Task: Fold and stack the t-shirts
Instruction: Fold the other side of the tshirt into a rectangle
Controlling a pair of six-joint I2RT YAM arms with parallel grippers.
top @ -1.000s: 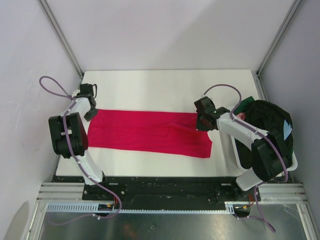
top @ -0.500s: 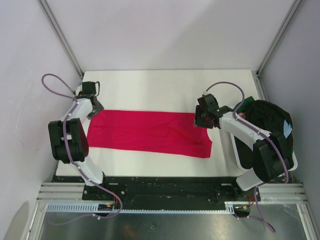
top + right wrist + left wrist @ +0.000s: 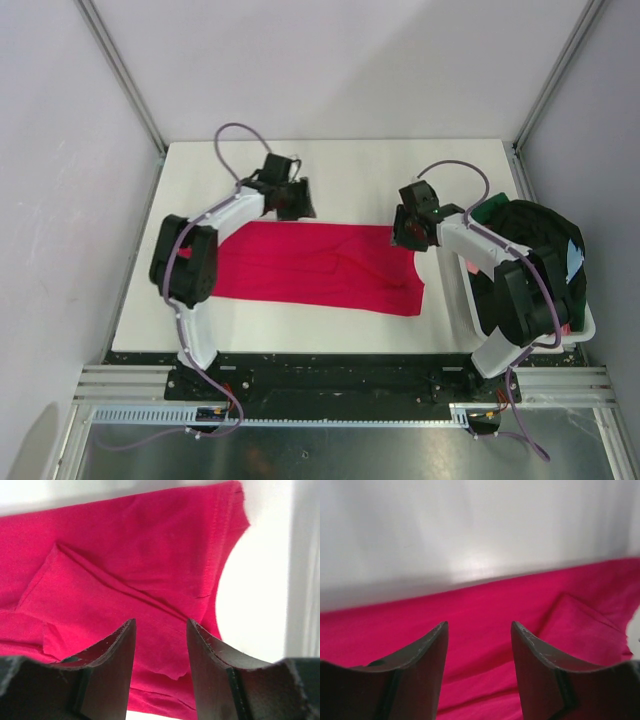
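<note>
A red t-shirt [image 3: 320, 265] lies folded into a long flat strip across the white table [image 3: 350, 170]. My left gripper [image 3: 292, 200] hovers over the strip's far edge near its middle, jaws open with nothing between them; the wrist view looks along the red cloth [image 3: 485, 610] past its open fingers [image 3: 427, 655]. My right gripper [image 3: 410, 232] is above the strip's far right corner, also open and empty. The collar end of the shirt [image 3: 150, 570] lies under its fingers [image 3: 212, 655]. A pile of dark t-shirts [image 3: 535, 255] fills the white basket at the right.
The white basket [image 3: 588, 322] stands at the table's right edge, close behind my right arm. Metal frame posts [image 3: 120, 70] rise at the back corners, and purple cables loop above both wrists.
My left gripper has let go of the shirt's left end and swung right to the middle of its far edge. The right gripper opened above the right corner.
</note>
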